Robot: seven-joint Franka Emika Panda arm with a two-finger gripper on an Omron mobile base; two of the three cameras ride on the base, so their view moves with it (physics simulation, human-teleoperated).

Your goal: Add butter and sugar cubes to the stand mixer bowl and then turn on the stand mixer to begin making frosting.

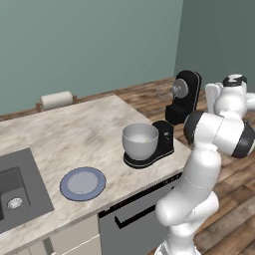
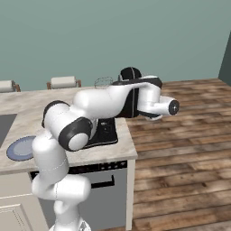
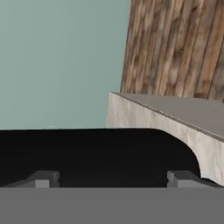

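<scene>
1. Marble counter [image 1: 74,134], teal wall behind.
2. Gripper [image 3: 113,177] released, fingertips spread wide, pressed close against stand mixer [image 1: 182,97] head.
3. Stand mixer bowl [image 1: 140,141] below, on mixer base.
4. Plate [image 1: 82,183] well apart.

No text, label, brand, number or sign can be read anywhere in these views. The glossy black stand mixer [image 1: 180,102] carries no legible badge on its rounded head or flat base, though it is small and somewhat soft here, so a faint mark might be lost. The deep silvery-white metal bowl [image 1: 140,140], the round blue-grey plate [image 1: 82,183] and the pale marbled stone counter [image 1: 79,134] are all plain. The dark dishwasher front [image 1: 130,219] under the counter shows no readable lettering either.
</scene>
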